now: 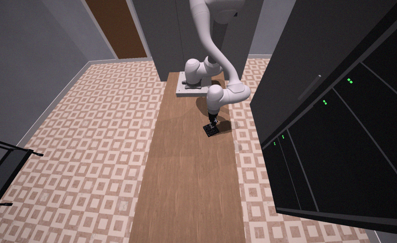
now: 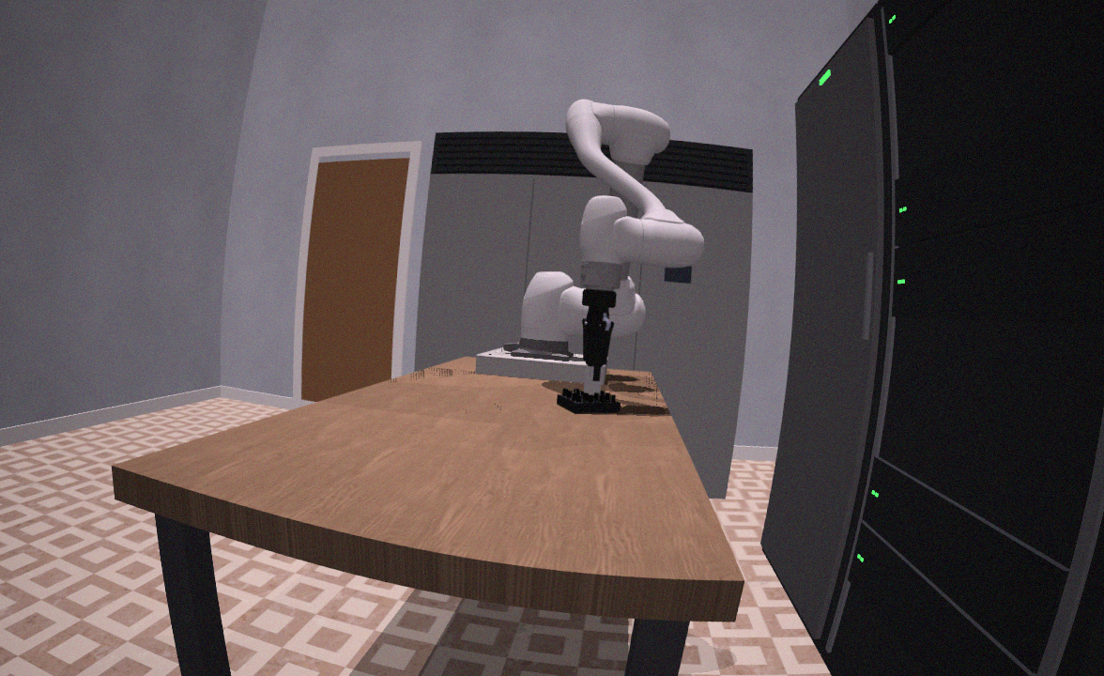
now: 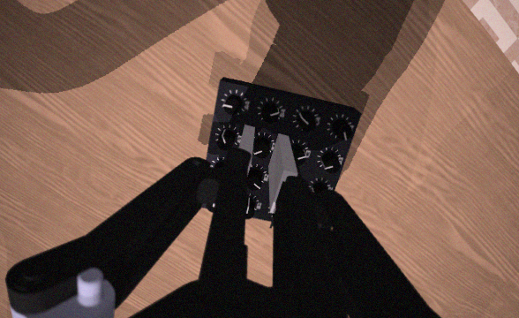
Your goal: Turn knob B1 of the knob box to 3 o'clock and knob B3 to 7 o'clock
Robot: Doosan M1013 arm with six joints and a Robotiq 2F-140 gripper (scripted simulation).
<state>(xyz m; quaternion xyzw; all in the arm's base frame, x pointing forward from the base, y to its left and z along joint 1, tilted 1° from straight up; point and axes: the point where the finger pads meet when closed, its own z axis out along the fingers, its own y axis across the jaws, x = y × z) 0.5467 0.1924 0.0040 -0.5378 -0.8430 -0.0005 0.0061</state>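
Two fingertips of the pincer [image 1: 212, 126] [image 2: 594, 388] [image 3: 266, 141] stand inside the knob box's [image 1: 208, 135] [image 2: 590, 409] [image 3: 286, 93] edges.

Table [image 1: 190, 181] [image 2: 455, 479] [image 3: 154, 124]: wood look, streaky grain, matt. Knob box [image 1: 208, 134] [image 2: 588, 409] [image 3: 286, 99]: matt black, plastic-looking. Arm [image 1: 203, 30] [image 2: 661, 241], 12 o'clock from box in top view: smooth white, soft sheen. Gripper fingertips: smooth grey, flat-faced; metal or plastic, can't tell.

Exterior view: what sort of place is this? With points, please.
Probably a lab or server room: a tall black cabinet with small green lights [image 1: 339, 144] [image 2: 992, 353], a long brown wooden table [image 1: 190, 181] [image 2: 455, 470] carrying a white jointed robot arm [image 1: 237, 92] [image 2: 661, 241], and a grey cabinet with dark louvres [image 2: 471, 252] behind.
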